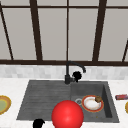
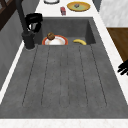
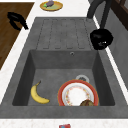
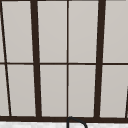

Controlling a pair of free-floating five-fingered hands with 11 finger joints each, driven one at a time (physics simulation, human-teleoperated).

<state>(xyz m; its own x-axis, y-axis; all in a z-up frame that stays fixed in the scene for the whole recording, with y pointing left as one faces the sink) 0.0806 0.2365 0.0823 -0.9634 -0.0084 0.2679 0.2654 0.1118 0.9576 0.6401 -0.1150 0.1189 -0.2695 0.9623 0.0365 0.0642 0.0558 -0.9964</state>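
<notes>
The right hand [image 1: 77, 75] sits at the tap [image 1: 68, 75] by the sink's back edge, its fingers curled at the tap's lever. The left hand [image 1: 38, 123] hangs at the worktop's front edge; I cannot tell its state. A banana [image 3: 38, 94] and a plate [image 3: 78, 95] lie in the basin.

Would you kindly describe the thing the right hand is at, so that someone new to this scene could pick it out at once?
Start at the grey sink below the window. At the middle of its back rim stands the black faucet, where the right hand hovers beside its base. It is the one tall, arching black fixture; the plate and banana lie low in the basin.
</notes>
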